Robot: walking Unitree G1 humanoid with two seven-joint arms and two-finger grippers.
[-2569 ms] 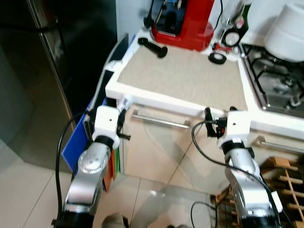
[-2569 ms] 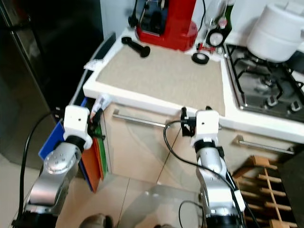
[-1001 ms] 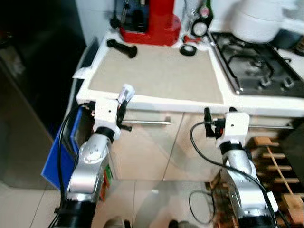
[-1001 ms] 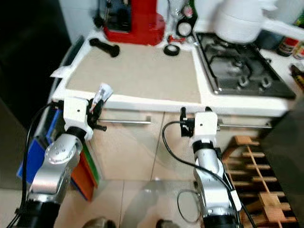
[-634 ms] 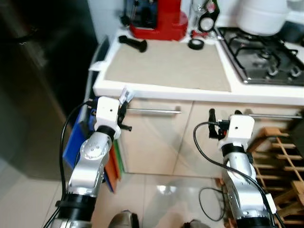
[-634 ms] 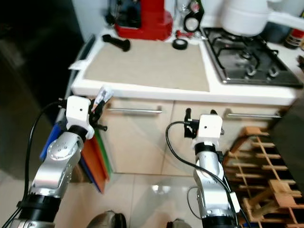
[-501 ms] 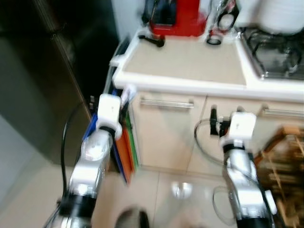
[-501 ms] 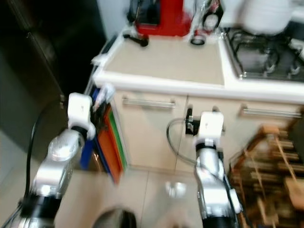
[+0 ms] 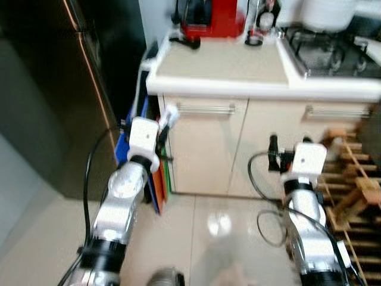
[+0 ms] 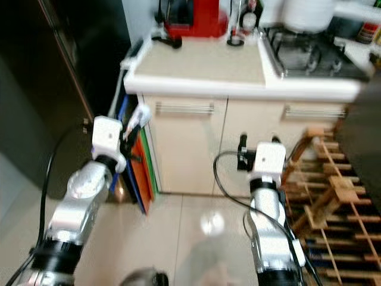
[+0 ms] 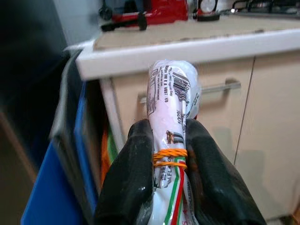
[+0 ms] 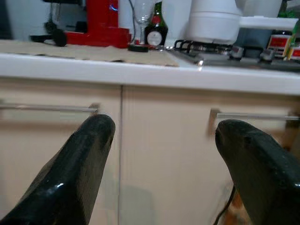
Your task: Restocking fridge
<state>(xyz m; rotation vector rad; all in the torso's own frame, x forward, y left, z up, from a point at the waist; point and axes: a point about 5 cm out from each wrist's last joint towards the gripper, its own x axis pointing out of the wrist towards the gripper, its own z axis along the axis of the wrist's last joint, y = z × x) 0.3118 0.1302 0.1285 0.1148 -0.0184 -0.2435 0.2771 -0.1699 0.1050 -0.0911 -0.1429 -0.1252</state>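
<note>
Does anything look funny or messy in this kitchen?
Nothing is spilled or broken. One odd bit: flat blue, orange and green boards are stuffed upright into the gap between the dark fridge and the cabinet. The left gripper is shut on a white packet bound with an orange rubber band.

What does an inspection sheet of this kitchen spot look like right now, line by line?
Surface: beige counter above closed cabinet doors.
Job's things: white packet with orange rubber bands; dark fridge shut.
Clutter: red machine, white pot on stove.
Grippers: left gripper shut on the packet; right gripper open, holding nothing.
Cables: black cable loops by the right arm.
Surroundings: wooden rack, coloured boards beside the cabinet.
</note>
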